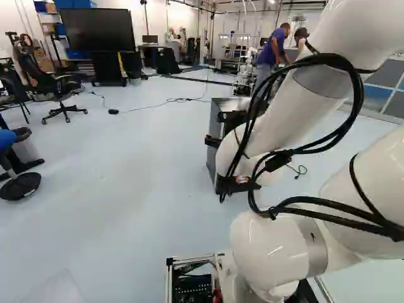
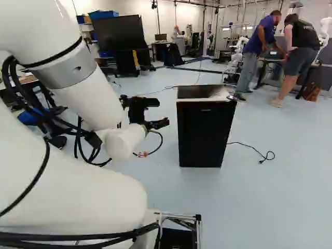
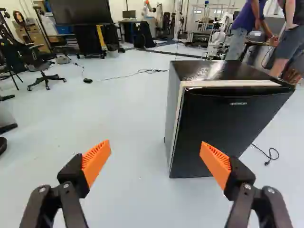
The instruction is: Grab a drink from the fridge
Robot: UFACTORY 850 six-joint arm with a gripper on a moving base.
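The small black box-shaped fridge (image 3: pixel 230 126) is seen ahead of the black two-fingered gripper (image 3: pixel 156 148) and to its right in the scene, set upright on the pale blue floor (image 3: pixel 128 114). Its long axis is held vertical, with its dark, smooth door (image 3: pixel 209 142) turned towards the near side. The fingers are spread wide, their orange ribbed pads (image 3: pixel 96 161) angled inward, and nothing is held or gripped between them. The finger on the right is seen across the door's face, but no contact can be made out. The single white jointed arm (image 2: pixel 98 98) is placed to the left of the fridge. The door appears to be closed, though a slight gap along its pale edge cannot be ruled out. No drink can be seen; one is presumably kept inside. The door's left edge should be reached first, so a move rightward and forward seems to be called for. If the approach is made too square to the smooth face, the fridge may be pushed rather than opened.
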